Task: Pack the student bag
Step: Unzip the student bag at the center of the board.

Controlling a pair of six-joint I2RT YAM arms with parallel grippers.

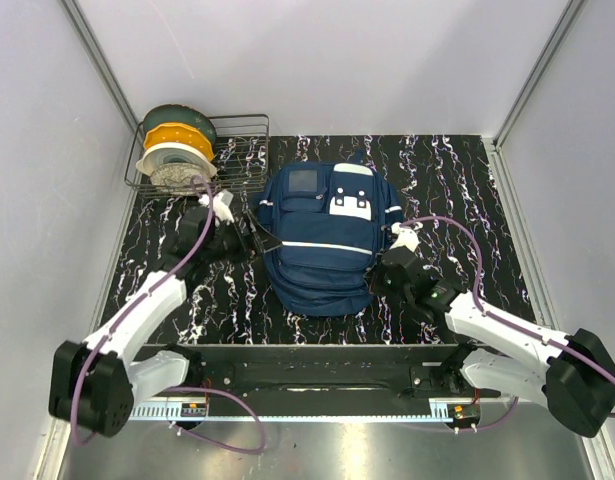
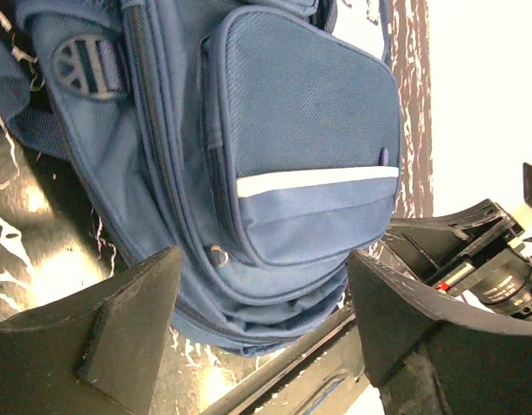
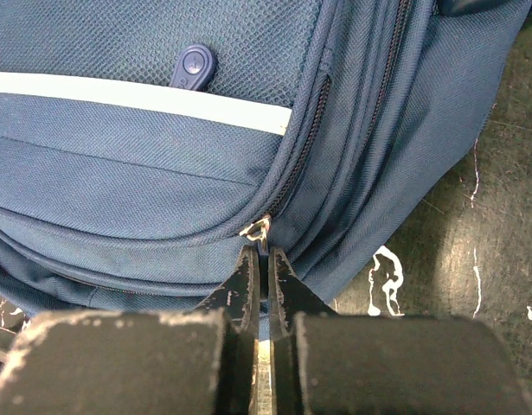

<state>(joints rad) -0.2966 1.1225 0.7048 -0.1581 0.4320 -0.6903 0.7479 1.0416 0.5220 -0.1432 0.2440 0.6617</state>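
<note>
Right gripper (image 3: 264, 264) clenched on a metal zipper pull (image 3: 256, 230) of the student bag (image 3: 118, 173), left gripper (image 2: 261, 277) released, jaws spread wide beside it, navy bag with white stripes lying flat mid black marbled table (image 1: 457, 180)

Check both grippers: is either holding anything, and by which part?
Right gripper pinches the navy blue fabric backpack by a metal zipper pull; left gripper is open, holding nothing.
</note>
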